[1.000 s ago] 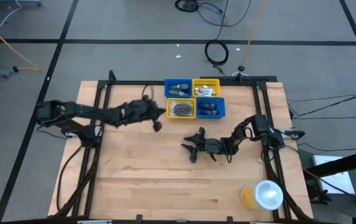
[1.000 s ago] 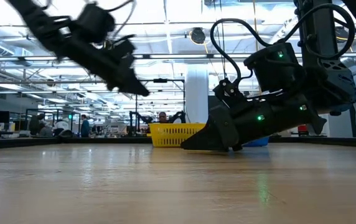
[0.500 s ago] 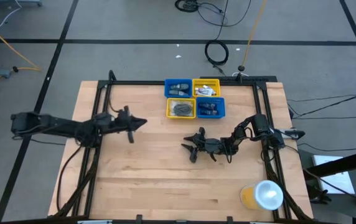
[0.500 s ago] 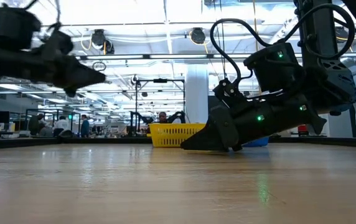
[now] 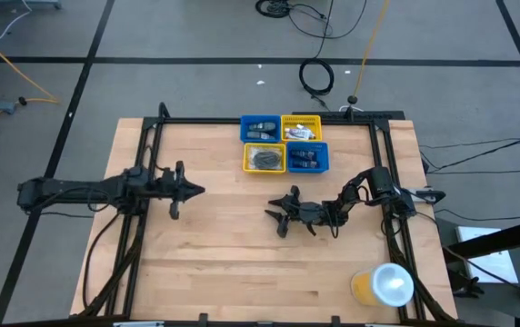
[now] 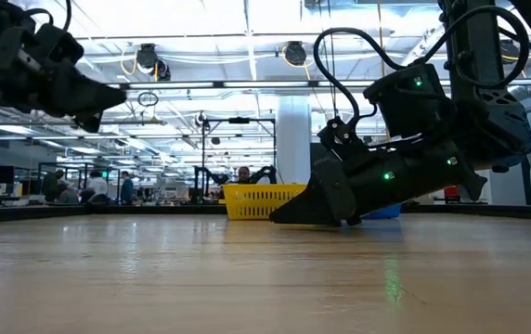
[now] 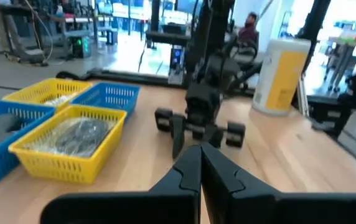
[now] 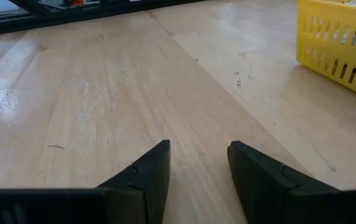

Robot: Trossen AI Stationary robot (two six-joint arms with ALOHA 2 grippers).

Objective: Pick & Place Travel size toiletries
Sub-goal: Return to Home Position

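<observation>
1. Step in hand. The left gripper [image 5: 184, 189] hung above the table [image 5: 224, 263] at its own arm's side, its 2 fingers [image 7: 187, 177] pressed together with nothing between them. Judged from this pose and from the filled bins, the step was the return to the home position, with sorting apparently finished.

2. Next move. It would call for folding the left arm to rest with the fingertips kept above the boards. No grasp appeared to be needed.

3. Right gripper [image 8: 196, 168]. It rested low on the table, fingers spread apart and empty, with only bare wood between them. It lay straight ahead of the left fingers.

4. Containers. 4 bins stood touching in a square block, ahead of the left fingertips and off to one side.
- Yellow bin with dark pieces [image 7: 72, 163]: nearest the left fingers, holding a dark tangled heap.
- Blue bin with dark tubes [image 5: 326, 159]: just beyond it, nearest the right gripper.
- Blue bin with grey items [image 5: 242, 129]: on the block's far side, holding small dark grey pieces.
- Yellow bin with pale items [image 5: 301, 117]: beside that one, holding white pieces.

5. Task items. The travel size toiletries [image 5: 265, 159] lay inside these bins, and none was held.

6. A yellow cup [image 5: 383, 284] stood well apart, behind the right fingers.
</observation>
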